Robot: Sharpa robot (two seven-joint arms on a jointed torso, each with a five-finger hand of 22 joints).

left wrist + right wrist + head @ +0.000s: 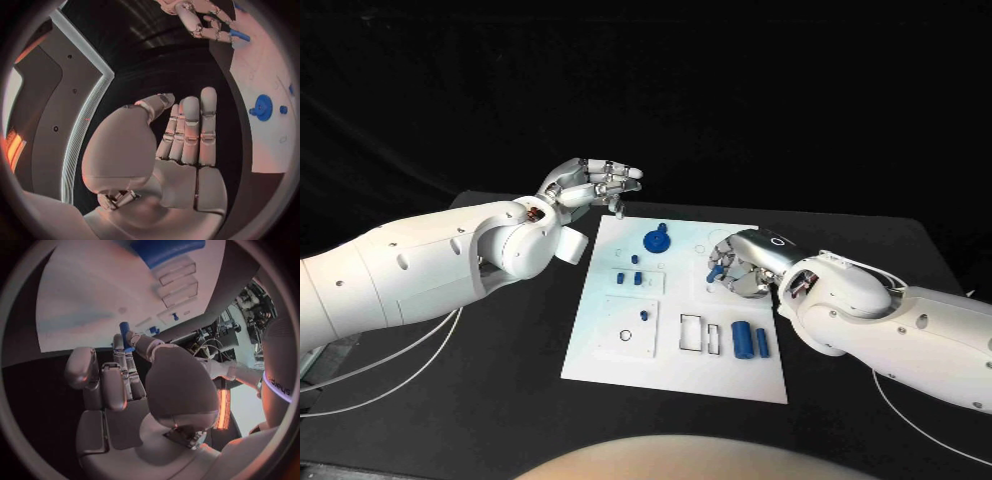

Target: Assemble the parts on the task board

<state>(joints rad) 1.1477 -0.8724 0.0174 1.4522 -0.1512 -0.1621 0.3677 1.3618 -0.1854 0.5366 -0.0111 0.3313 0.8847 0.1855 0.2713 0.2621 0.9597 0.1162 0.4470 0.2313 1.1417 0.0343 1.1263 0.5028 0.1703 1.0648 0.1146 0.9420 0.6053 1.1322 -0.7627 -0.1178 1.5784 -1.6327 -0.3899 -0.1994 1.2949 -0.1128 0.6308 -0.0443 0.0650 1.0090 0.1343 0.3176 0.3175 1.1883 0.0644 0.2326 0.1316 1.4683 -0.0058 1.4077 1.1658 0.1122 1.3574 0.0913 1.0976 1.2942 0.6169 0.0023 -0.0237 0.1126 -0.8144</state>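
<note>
Lying in the middle of the black table (877,240), the white board (678,345) carries several blue parts. A round blue piece with a knob (656,240) sits near its far edge, and the left wrist view shows it too (262,107). Two small blue pegs (630,281) stand in a recessed panel just nearer the robot. Two blue cylinders (750,340) lie side by side near the board's near right corner, next to an empty rectangular slot (691,333).

The right hand (740,266) hovers over the board's right edge, fingers curled around a small blue part (717,272). In the right wrist view that part (125,335) sticks up between the thumb and the fingertips (119,347), so the hand is pinching it.

The left hand (589,185) is raised beyond the board's far left corner, off the board. In the left wrist view its fingers (190,130) stand straight and side by side with the thumb beside them, holding nothing.
</note>
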